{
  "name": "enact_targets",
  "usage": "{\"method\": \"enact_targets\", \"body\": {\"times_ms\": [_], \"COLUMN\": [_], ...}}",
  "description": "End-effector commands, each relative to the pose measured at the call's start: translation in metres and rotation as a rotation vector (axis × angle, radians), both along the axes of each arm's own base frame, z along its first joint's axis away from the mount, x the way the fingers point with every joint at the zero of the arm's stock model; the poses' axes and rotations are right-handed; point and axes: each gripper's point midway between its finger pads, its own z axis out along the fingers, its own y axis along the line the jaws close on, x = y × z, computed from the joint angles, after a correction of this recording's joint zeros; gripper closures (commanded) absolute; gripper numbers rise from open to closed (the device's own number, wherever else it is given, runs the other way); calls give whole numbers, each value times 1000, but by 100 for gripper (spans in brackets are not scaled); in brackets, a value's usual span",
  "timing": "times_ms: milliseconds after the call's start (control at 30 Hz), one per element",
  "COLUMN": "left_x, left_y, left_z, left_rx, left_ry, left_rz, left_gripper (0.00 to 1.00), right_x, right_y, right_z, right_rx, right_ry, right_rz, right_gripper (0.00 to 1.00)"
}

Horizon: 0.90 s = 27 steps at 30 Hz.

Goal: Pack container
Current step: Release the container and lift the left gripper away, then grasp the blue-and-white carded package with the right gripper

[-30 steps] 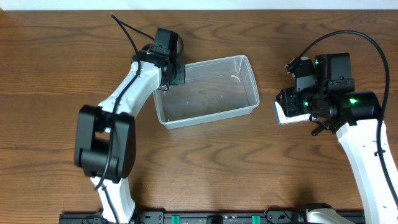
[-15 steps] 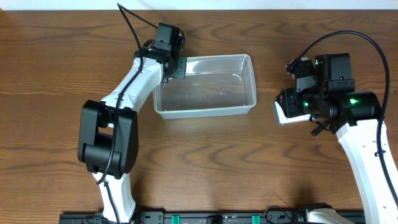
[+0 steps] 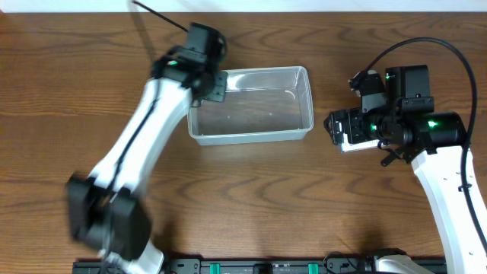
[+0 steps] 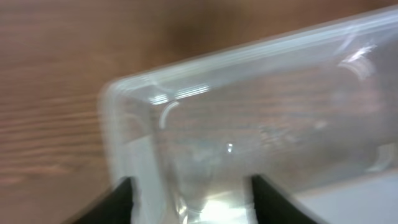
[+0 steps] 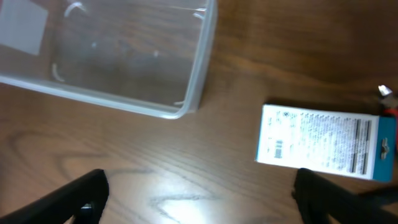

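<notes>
The clear plastic container [image 3: 251,106] lies on the wooden table, and nothing shows inside it. My left gripper [image 3: 215,85] is at its far left corner. In the left wrist view the gripper [image 4: 193,202] is open, and its fingertips [image 4: 121,199] straddle the container's corner wall [image 4: 134,143] without pinching it. My right gripper [image 3: 335,128] hovers to the right of the container, over the end of a blue-and-white box [image 3: 347,143]. In the right wrist view that gripper [image 5: 202,196] is wide open over bare wood, and the box [image 5: 323,142] lies flat beside the container [image 5: 112,56].
The table's far edge [image 3: 304,9] runs just behind the container. My left arm [image 3: 129,164] stretches diagonally across the left half and is blurred. My right arm [image 3: 449,190] stands along the right side. A black rail [image 3: 251,267] lines the near edge.
The left gripper turned the container square, then opened off its corner, and the left arm's base end swung left. The right gripper opened wide.
</notes>
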Motion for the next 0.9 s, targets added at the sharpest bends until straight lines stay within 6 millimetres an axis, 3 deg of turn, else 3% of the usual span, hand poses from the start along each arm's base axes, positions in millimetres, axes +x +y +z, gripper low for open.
{"method": "enact_targets", "body": {"times_ms": [0, 133, 300, 367, 433, 567, 633, 767, 867], "left_x": [-10, -31, -54, -59, -61, -59, -58, -59, -62], "left_y": [44, 114, 182, 197, 206, 205, 203, 200, 200], "left_z": [57, 77, 65, 59, 56, 56, 56, 55, 54], "left_rx": [-48, -82, -80, -76, -75, -75, -75, -75, -73], "left_ry": [-99, -94, -11, 14, 23, 22, 22, 27, 39], "left_rz": [141, 372, 588, 632, 655, 652, 647, 641, 641], "left_gripper": [29, 15, 6, 4, 4, 3, 3, 3, 3], "right_x": [9, 4, -11, -9, 5, 43, 55, 40, 41], "right_y": [-50, -122, -179, -180, -168, -121, -113, -128, -122], "right_z": [13, 18, 0, -13, -21, -20, -24, -56, -73], "right_rx": [-58, -47, 104, 176, 268, 480, 469, 357, 366], "right_ry": [-10, 8, 113, 176, 209, 229, 210, 312, 369], "right_rz": [-349, -750, -1100, -1155, -1126, -893, -854, -1224, -1370], "right_gripper": [1, 1, 1, 1, 1, 1, 1, 1, 1]}}
